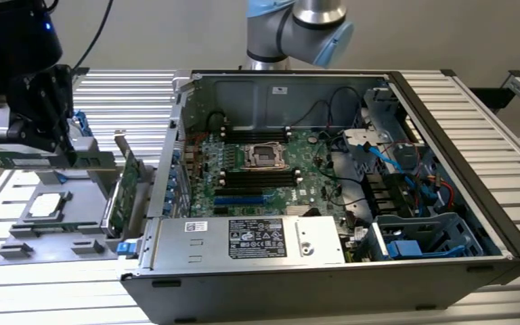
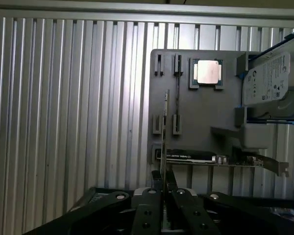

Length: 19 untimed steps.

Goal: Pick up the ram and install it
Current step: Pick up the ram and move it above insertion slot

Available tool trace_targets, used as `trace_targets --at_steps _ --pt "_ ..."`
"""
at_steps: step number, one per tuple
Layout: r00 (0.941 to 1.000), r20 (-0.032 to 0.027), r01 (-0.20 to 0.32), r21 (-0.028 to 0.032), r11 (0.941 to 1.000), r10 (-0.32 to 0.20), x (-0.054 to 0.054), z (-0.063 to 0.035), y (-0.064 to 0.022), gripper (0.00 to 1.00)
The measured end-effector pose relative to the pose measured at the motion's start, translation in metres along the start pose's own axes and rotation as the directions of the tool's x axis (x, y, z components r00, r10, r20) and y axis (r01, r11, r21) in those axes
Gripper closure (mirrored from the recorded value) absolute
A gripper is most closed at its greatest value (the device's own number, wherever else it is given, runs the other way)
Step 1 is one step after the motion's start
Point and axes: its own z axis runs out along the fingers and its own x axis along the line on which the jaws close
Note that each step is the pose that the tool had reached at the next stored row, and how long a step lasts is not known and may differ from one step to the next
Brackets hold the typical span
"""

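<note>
My gripper is at the exterior view's left, above the grey parts tray, and is shut on the ram. The ram is a slim green stick held level, clear of the tray. In the wrist view the ram is edge-on, a thin strip running out from between my fingertips, where my gripper clamps it. The open computer case lies to the exterior view's right. Its motherboard has black memory slots beside the processor socket.
The tray also carries a processor chip, a silver hard drive in a holder, and a green expansion card standing on edge between the tray and the case. Cables and a drive cage crowd the case's right side.
</note>
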Motion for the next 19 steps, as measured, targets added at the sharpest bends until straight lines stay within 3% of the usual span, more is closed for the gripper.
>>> trace_targets --at_steps 3,10,19 --pt "1.0 0.0001 0.0 -0.0029 1.0 0.0 0.0 -0.0103 -0.0119 0.86" --pt "1.0 0.0002 0.0 -0.0071 1.0 0.0 -0.001 -0.0229 -0.0381 0.86" --pt "1.0 0.0002 0.0 -0.0071 1.0 0.0 -0.01 -0.0269 -0.0737 0.86"
